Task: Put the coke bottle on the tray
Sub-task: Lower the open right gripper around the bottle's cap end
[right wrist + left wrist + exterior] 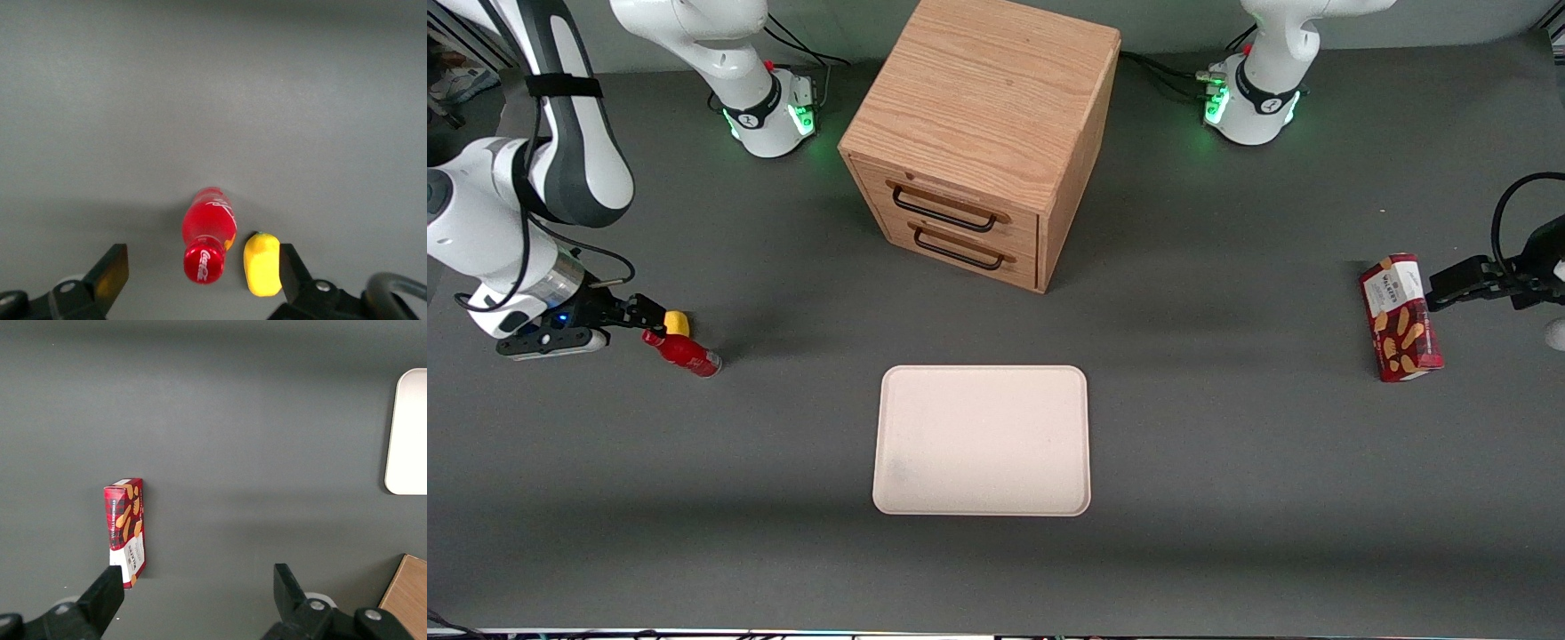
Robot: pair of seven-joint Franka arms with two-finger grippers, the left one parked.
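Observation:
The small red coke bottle [682, 352] lies on its side on the grey table toward the working arm's end, its cap pointing at my gripper. In the right wrist view the bottle [209, 233] lies between my open fingers, cap nearest the camera. My gripper [637, 322] is open and well above the table, just at the cap end, not holding anything. A small yellow lump [678, 322] lies beside the bottle; it also shows in the right wrist view [261, 264], close to one finger [291, 267]. The cream tray [983, 441] lies empty near the front middle of the table.
A wooden two-drawer cabinet [983, 142] stands at the back middle, drawers shut. A red snack box [1400, 316] lies toward the parked arm's end. The tray's corner [407, 433] shows in the left wrist view.

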